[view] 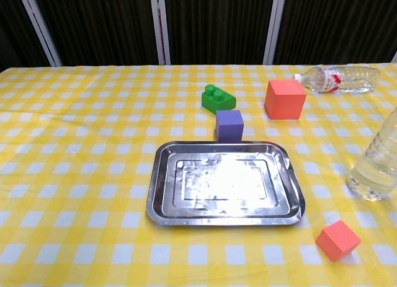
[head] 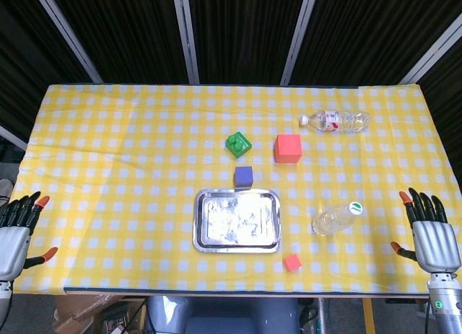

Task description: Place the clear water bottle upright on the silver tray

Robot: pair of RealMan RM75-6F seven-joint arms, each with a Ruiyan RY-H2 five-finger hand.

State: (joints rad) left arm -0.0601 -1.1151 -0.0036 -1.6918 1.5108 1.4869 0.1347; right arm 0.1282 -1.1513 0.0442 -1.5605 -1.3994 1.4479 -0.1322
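Open cloth between right hand (head: 434,236) and upright bottle (head: 335,218); small red cube (head: 291,262) beside tray (head: 202,236).

glossy metal tray (view: 160,194), clear plastic bottle (view: 375,163)

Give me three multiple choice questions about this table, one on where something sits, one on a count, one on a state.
1. The purple cube sits where?
A. Just behind the silver tray
B. On it
C. At the table's left edge

2. How many bottles are there?
A. One
B. Two
C. Three

3. The labelled bottle is
A. upright
B. lying down
C. held

Answers: 1 A, it sits by the tray's far rim. 2 B, the labelled one plus the standing bottle. 3 B, it lies on the cloth; left hand and right hand hold nothing.
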